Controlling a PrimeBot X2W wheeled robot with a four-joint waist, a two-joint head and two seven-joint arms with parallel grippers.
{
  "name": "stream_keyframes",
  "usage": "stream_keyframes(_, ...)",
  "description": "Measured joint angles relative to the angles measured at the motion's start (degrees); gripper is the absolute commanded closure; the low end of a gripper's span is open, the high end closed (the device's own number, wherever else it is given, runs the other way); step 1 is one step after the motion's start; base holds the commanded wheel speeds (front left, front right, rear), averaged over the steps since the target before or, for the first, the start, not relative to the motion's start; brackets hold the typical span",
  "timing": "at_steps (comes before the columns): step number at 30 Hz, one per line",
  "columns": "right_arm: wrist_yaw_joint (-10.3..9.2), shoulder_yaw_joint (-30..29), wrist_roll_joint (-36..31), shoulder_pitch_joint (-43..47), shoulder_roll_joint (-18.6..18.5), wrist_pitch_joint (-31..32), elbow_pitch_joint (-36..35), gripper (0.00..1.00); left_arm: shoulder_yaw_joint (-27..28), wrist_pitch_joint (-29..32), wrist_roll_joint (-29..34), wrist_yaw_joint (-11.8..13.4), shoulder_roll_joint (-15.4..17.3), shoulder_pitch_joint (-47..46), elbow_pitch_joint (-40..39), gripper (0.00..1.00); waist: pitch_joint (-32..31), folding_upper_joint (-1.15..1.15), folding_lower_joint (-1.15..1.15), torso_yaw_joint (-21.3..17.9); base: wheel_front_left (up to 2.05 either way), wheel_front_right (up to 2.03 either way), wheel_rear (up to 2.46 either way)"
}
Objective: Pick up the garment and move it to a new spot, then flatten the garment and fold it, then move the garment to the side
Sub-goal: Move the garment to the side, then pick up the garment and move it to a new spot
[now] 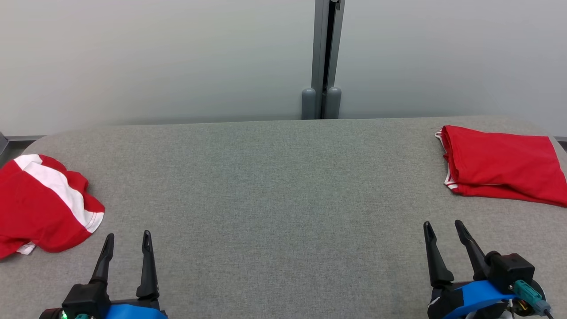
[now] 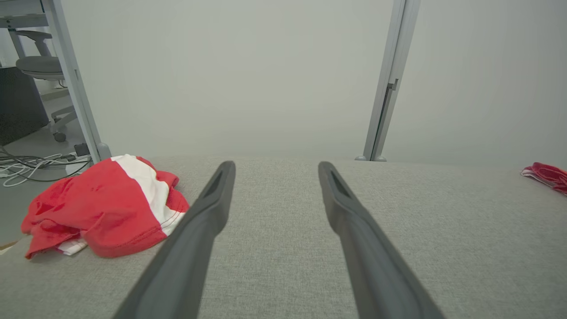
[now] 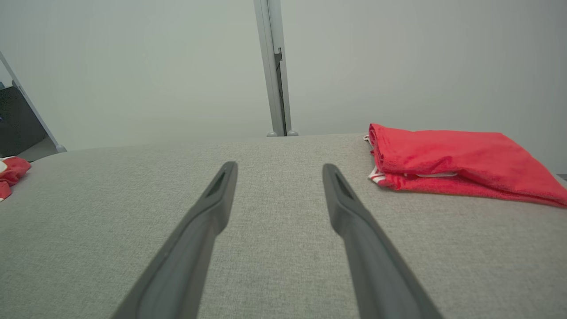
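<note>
Left gripper (image 1: 128, 235) hovers low over the near-left part of the counter (image 1: 274, 186), jaws spread wide, nothing between them but grey fabric top. Same on the other side: right gripper (image 1: 443, 223) at the near right, jaws wide apart too, holding nothing. Both sets of dark fingers point away toward the pale wall.

Now the cloth. A crumpled garment (image 1: 40, 204), red with a broad white stripe, lies bunched at the counter's far left edge, just beyond and to the outside of the left gripper, close to it but not touching. Across on the right, a folded garment (image 1: 500, 161), plain red with a thin white trim showing at its left edge, lies flat near the back right corner, ahead of the right gripper and apart from it.

The wide middle of the counter separates the two pieces. Behind it, a grey post (image 1: 325, 57) rises up the wall at centre. Off past the left end, an office chair (image 2: 37, 64) and some cables (image 2: 26, 164) on the floor.
</note>
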Motion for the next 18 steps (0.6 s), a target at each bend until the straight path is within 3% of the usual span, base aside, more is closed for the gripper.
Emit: stream_keyframes(18, 0.00, 1.22, 0.66, 0.94, 0.10, 0.00, 0.18, 0.00, 2.65, 0.00, 0.26, -0.01, 0.85, 0.24, -0.35, 0.00, -0.62, 0.01, 0.00, 5.03, 0.00, 0.00, 0.00)
